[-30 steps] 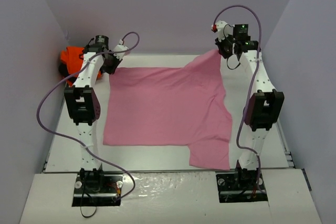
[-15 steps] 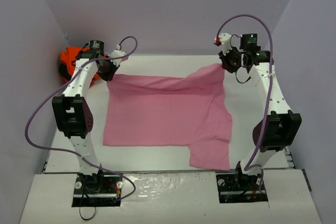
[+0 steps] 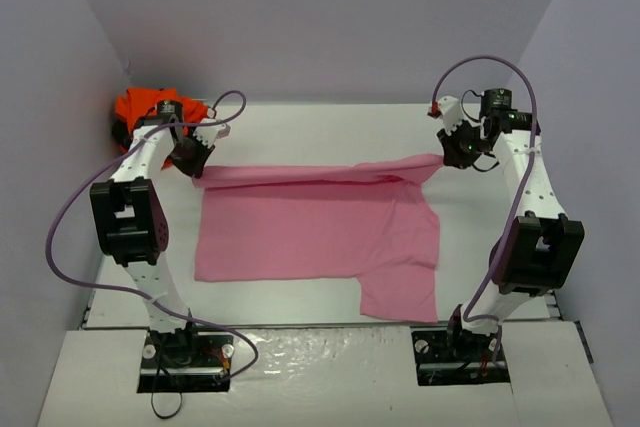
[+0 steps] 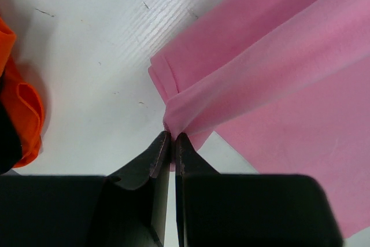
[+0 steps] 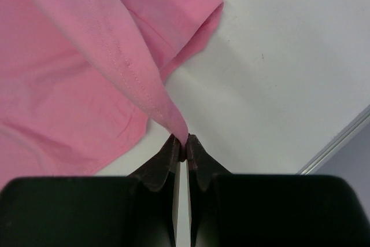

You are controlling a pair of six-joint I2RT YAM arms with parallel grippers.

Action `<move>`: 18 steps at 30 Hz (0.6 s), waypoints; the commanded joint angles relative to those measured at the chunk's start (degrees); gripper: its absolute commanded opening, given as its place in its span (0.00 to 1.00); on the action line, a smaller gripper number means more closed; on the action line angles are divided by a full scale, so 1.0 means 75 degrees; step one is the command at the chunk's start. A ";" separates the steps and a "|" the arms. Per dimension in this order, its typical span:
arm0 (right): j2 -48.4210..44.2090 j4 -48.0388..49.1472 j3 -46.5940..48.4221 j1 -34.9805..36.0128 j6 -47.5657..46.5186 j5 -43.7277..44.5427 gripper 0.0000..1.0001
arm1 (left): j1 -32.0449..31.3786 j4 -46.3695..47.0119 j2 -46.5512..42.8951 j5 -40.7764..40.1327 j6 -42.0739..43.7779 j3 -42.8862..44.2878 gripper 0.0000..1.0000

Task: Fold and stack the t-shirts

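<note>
- Both pairs of jaws are pressed together on cloth: the left gripper (image 4: 172,137) pinches a corner of the pink t-shirt (image 4: 277,67), and the right gripper (image 5: 184,140) pinches a stitched hem edge of the same shirt.
- From above, the left gripper (image 3: 195,169) holds the shirt's far-left corner and the right gripper (image 3: 447,157) holds its far-right corner, with the far edge stretched between them.
- That far edge forms a narrow doubled band across the width of the pink t-shirt (image 3: 310,232), lying over the flat body below it.
- The rest of the shirt lies spread on the white table (image 3: 300,127), in the middle between the two arms.
- One sleeve (image 3: 400,292) sticks out at the near-right corner, towards the right arm's base.
- In the right wrist view, another sleeve (image 5: 191,10) rests flat on the table just beyond the pinched hem.
- The orange t-shirt (image 3: 140,107) sits crumpled in the far-left corner of the table, just behind the left arm and apart from the pink one.
- In the left wrist view, its orange edge (image 4: 20,102) shows at the left border, with bare table between it and the pink corner.
</note>
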 commanded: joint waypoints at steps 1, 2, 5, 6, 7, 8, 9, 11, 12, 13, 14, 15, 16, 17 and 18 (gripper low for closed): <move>-0.0408 -0.0283 -0.0037 -0.0274 -0.0547 -0.0220 0.00 | 0.0114 0.0416 -0.0390 0.0072 0.0211 -0.0081 0.00; -0.0389 -0.0369 -0.0027 -0.0279 -0.0586 -0.0281 0.00 | 0.0110 0.0436 -0.0404 0.0121 0.0190 -0.0114 0.00; -0.0400 -0.0553 0.0030 -0.0267 -0.0667 -0.0520 0.00 | 0.0110 0.0483 -0.0439 0.0190 0.0133 -0.0196 0.00; -0.0411 -0.0634 0.0020 -0.0257 -0.0678 -0.0590 0.00 | 0.0110 0.0523 -0.0480 0.0231 0.0123 -0.0237 0.00; -0.0432 -0.0726 0.0029 -0.0245 -0.0779 -0.0621 0.00 | 0.0120 0.0539 -0.0516 0.0277 0.0121 -0.0283 0.00; -0.0436 -0.0839 0.0019 -0.0226 -0.0831 -0.0642 0.00 | 0.0116 0.0541 -0.0597 0.0324 0.0109 -0.0348 0.00; -0.0436 -0.0956 0.0006 -0.0207 -0.0884 -0.0671 0.00 | 0.0108 0.0536 -0.0680 0.0373 0.0099 -0.0411 0.00; -0.0436 -0.1189 -0.0017 -0.0126 -0.1102 -0.0706 0.00 | 0.0098 0.0495 -0.0793 0.0494 0.0133 -0.0492 0.00; -0.0436 -0.1363 -0.0027 -0.0085 -0.1174 -0.0686 0.00 | 0.0098 0.0494 -0.0896 0.0515 0.0133 -0.0584 0.00; -0.0415 -0.1580 -0.0035 -0.0046 -0.1332 -0.0676 0.00 | 0.0098 0.0454 -0.0975 0.0538 0.0153 -0.0642 0.00; -0.0394 -0.1762 -0.0046 0.0009 -0.1459 -0.0648 0.00 | 0.0098 0.0351 -0.1054 0.0590 0.0208 -0.0683 0.00; -0.0376 -0.1880 -0.0066 0.0087 -0.1520 -0.0586 0.00 | 0.0097 0.0153 -0.1135 0.0688 0.0314 -0.0703 0.00; -0.0363 -0.2081 -0.0099 0.0135 -0.1626 -0.0532 0.01 | 0.0084 -0.0028 -0.1202 0.0775 0.0387 -0.0736 0.00; -0.0354 -0.2277 -0.0133 0.0174 -0.1745 -0.0488 0.04 | 0.0067 -0.0211 -0.1275 0.0865 0.0468 -0.0770 0.00; -0.0357 -0.2463 -0.0206 0.0193 -0.1876 -0.0467 0.17 | 0.0043 -0.0391 -0.1387 0.0950 0.0551 -0.0851 0.01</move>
